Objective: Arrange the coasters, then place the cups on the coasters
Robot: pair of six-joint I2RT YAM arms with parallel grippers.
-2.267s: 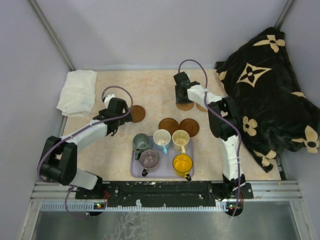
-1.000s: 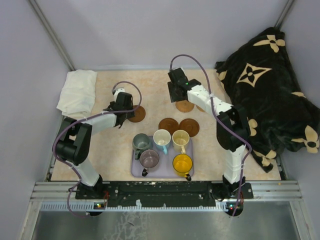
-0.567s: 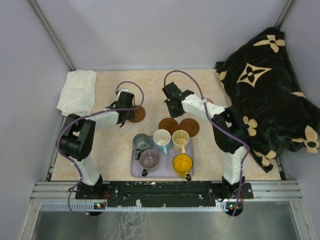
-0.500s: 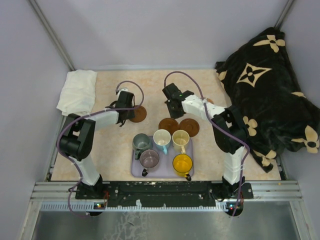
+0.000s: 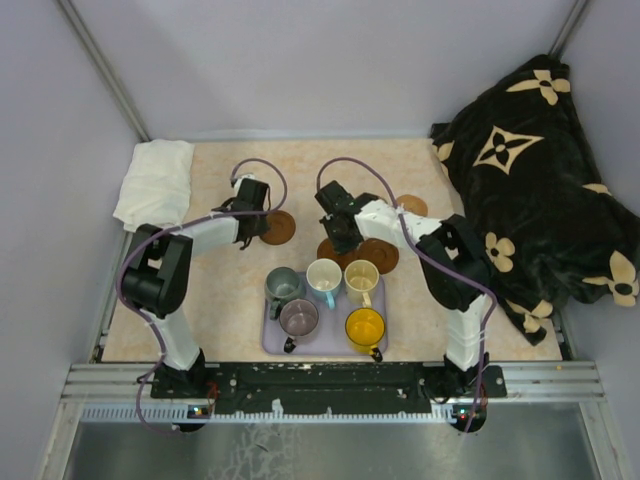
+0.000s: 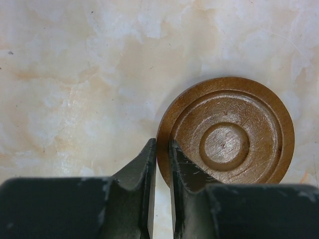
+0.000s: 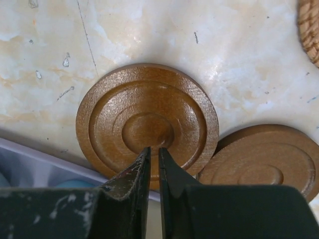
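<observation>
A beige marbled desk (image 5: pixel 225 300) sits between pale grey walls (image 5: pixel 300 60). A white cloth (image 5: pixel 155 183) lies at its far left corner and a black flowered blanket (image 5: pixel 530 180) is heaped on the right. The left pincer (image 6: pixel 162 149) is clenched on the rim of a lone coaster (image 6: pixel 227 134). The right pincer (image 7: pixel 153 152), fingers pressed together, hangs over a dark coaster (image 7: pixel 147 109) just behind the lavender tray (image 5: pixel 328 340) of five cups (image 5: pixel 324 274).
</observation>
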